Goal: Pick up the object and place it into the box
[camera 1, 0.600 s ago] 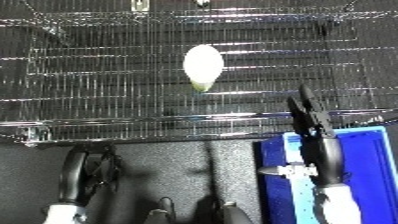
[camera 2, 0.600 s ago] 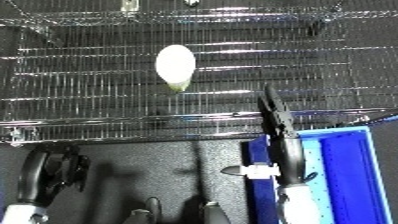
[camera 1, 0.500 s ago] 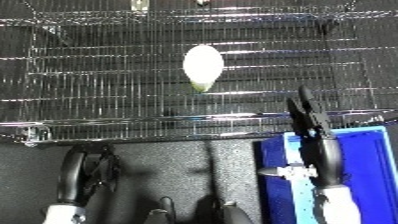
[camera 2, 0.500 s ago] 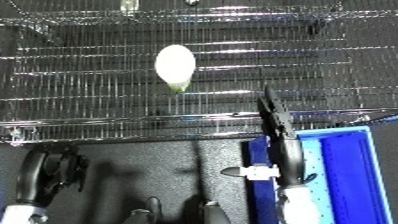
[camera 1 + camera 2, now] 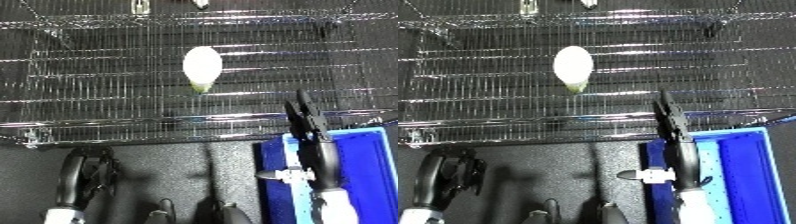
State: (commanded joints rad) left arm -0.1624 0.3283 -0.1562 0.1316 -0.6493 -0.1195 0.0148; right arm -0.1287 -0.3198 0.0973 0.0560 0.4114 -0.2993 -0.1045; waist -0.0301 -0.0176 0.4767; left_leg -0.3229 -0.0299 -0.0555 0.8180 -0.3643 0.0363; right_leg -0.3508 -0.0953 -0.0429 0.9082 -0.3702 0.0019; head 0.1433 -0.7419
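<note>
Head-camera view, looking down. A wire rack fills the upper half of the scene, its front rail running across just below centre and its back rail along the top edge. On the rack, slightly toward 12 o'clock from the scene's centre, lies the object, a pale egg-shaped vegetable with a green tip pointing toward 6 o'clock. It rests alone on the wires, with bare wire on all sides and well apart from both hands.

At 5 o'clock sits the blue bin, its far-left corner just below the rack's front rail; its right and lower parts run out of the picture. The bin's interior is bare where visible.

The right hand rises from the lower edge over the bin's left wall, its fingers straight and held together, pointing toward 12 o'clock, their tips crossing the rack's front rail. It has hold of nothing. It stands at 4 o'clock from the vegetable, with open rack between them.

The left hand lies at 7 o'clock over the dark floor, below the rack's front rail. Its fingers look loosely curled and nothing is in them.

Between the two forearms, the dark floor is open apart from dark rounded shapes at the lower edge, which cannot be identified.
</note>
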